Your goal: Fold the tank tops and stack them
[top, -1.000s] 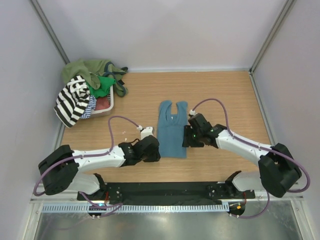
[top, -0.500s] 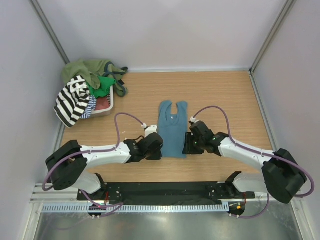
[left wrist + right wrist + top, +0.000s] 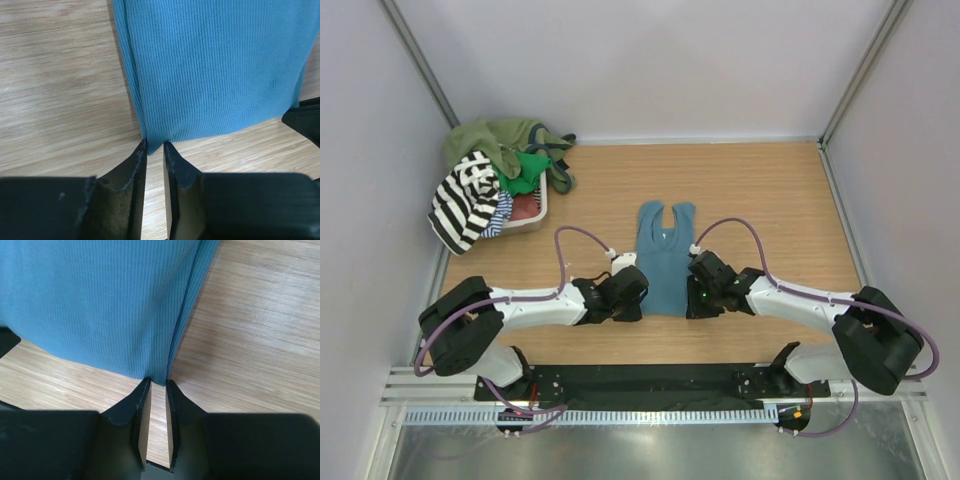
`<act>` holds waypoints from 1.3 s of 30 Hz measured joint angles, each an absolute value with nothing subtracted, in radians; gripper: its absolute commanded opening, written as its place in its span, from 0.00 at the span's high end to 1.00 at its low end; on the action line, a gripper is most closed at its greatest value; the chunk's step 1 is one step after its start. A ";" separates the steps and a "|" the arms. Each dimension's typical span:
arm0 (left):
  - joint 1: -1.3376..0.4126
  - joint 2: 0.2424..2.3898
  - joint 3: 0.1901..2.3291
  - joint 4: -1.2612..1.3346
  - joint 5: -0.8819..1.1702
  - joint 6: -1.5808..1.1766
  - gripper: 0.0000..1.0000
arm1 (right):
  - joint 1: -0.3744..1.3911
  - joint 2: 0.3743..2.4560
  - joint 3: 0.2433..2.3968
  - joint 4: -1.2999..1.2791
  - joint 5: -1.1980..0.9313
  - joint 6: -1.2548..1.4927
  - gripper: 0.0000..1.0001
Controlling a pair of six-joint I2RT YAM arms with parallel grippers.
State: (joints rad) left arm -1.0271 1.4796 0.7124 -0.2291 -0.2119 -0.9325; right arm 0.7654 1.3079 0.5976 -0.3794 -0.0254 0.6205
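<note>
Left gripper (image 3: pixel 638 303) and right gripper (image 3: pixel 692 301), overhead view: each sits at one bottom corner of the teal tank top (image 3: pixel 665 258). That top lies flat at frame centre on the wooden table (image 3: pixel 770 190). Its long axis runs up-down in the frame, straps at the top and hem at the bottom, towards the arm bases. Each arm is equally near its own corner. The other tank tops are heaped (image 3: pixel 500 150) in the upper left over a white basket (image 3: pixel 534 216), with the black-and-white striped one (image 3: pixel 463 200) draped down its side, well apart from both arms. Pale walls close in three sides; the boards around the teal top are bare.

Left wrist view: jaws almost together with a narrow slit between them, tips at the hem's lower-left corner. Cannot tell whether cloth is pinched. The garment extends up and to the right from the tips.

Right wrist view: the same narrow slit, tips at the opposite hem corner; grip likewise uncertain. The cloth extends up and to the left.

Judgement: next is carrying the hem up along the long axis to the straps, so both corners need to be held equally.
</note>
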 measured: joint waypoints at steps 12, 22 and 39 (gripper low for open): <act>-1.027 1.491 0.712 -0.231 -0.196 -0.926 1.00 | 0.785 1.314 0.614 -0.405 0.006 0.627 0.99; -1.040 1.365 0.706 -0.271 -0.114 -0.937 1.00 | 0.828 1.083 0.622 -0.540 0.009 0.640 0.99; -0.974 1.278 0.846 -0.429 -0.057 -0.902 1.00 | 0.829 1.068 0.862 -0.751 0.137 0.626 0.99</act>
State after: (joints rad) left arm -0.9741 1.2778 0.8459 -0.4294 -0.0574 -0.9016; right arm 0.8291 1.0679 0.8619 -0.7506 0.1371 0.6258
